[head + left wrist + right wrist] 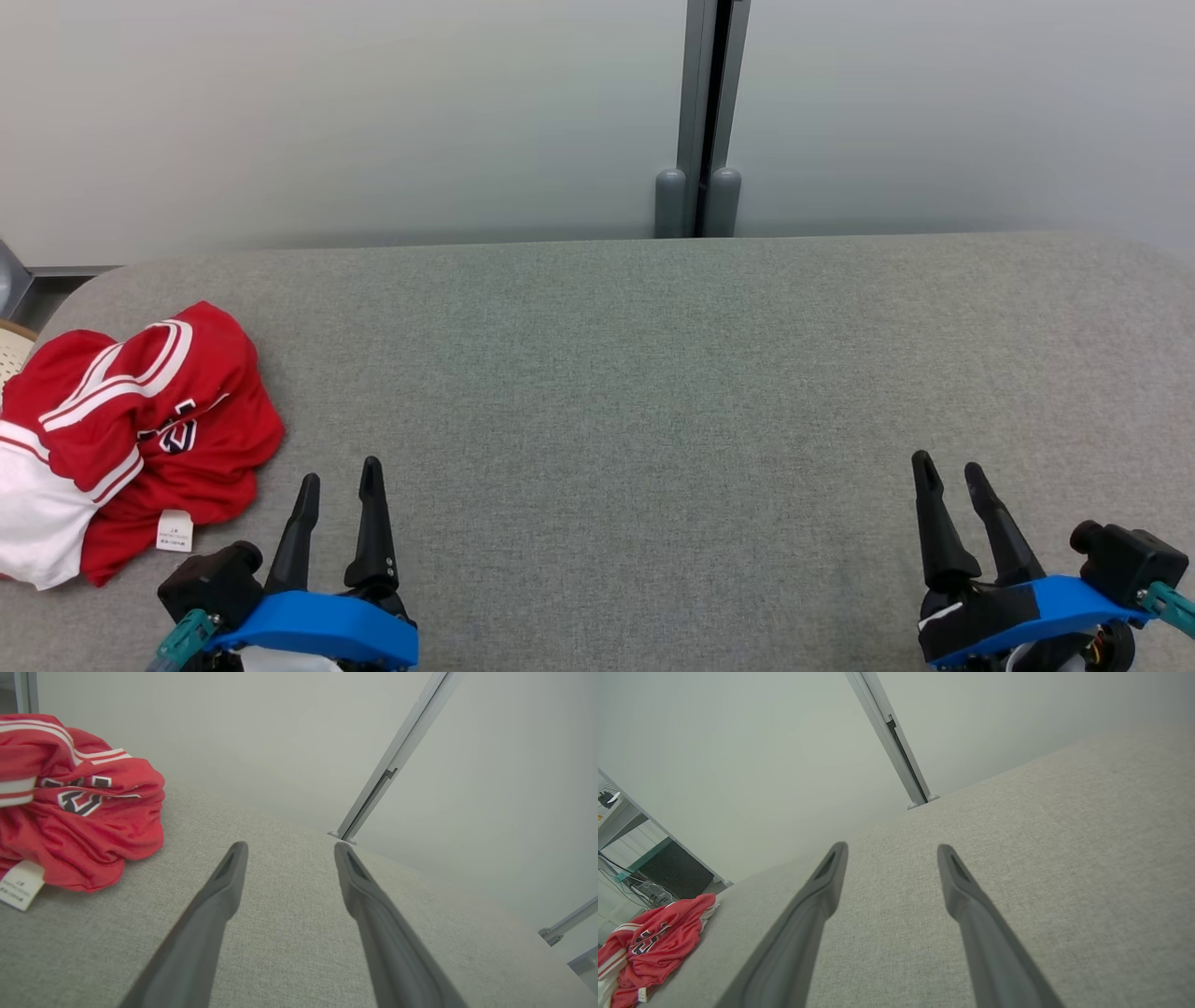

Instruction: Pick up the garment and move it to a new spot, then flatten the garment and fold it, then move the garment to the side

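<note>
One red garment (140, 420), grey table (653, 392), post (700, 121) behind

Holds the left tool (341, 469) at the lower left of the head view, long dark fingers (373, 523) aimed forward, spread apart, gripping nothing. Carries it on a blue wrist mount (317, 630). Holds the right tool (948, 461) at the lower right, likewise spread and empty, tips leaning slightly leftward. Shows the same wide gap in both wrist views, left tool (289, 844) and right tool (891, 845) alike.
</note>
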Robot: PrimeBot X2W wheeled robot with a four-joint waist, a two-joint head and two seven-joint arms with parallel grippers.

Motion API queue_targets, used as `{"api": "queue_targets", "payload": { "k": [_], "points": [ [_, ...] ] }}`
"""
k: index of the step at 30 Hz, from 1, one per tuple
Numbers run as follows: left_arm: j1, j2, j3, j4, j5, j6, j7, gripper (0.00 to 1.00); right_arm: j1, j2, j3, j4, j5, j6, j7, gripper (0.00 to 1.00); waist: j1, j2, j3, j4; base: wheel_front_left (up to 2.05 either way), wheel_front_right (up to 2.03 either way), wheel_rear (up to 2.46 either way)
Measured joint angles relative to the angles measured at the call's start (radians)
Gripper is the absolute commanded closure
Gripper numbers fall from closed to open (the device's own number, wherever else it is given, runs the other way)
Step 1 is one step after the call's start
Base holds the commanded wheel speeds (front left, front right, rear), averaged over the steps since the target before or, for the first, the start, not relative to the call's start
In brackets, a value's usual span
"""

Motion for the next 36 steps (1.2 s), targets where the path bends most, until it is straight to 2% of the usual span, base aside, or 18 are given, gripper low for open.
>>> {"api": "queue_targets", "payload": {
  "k": [36],
  "points": [
    [0.004,0.043,-0.093,0.024,0.263,0.066,-0.03,0.0,0.015,-0.003,0.015,-0.018,-0.296,0.0,-0.02,0.0,0.0,0.0,-0.007,0.004,0.0,0.0,0.0]
  ]
}}
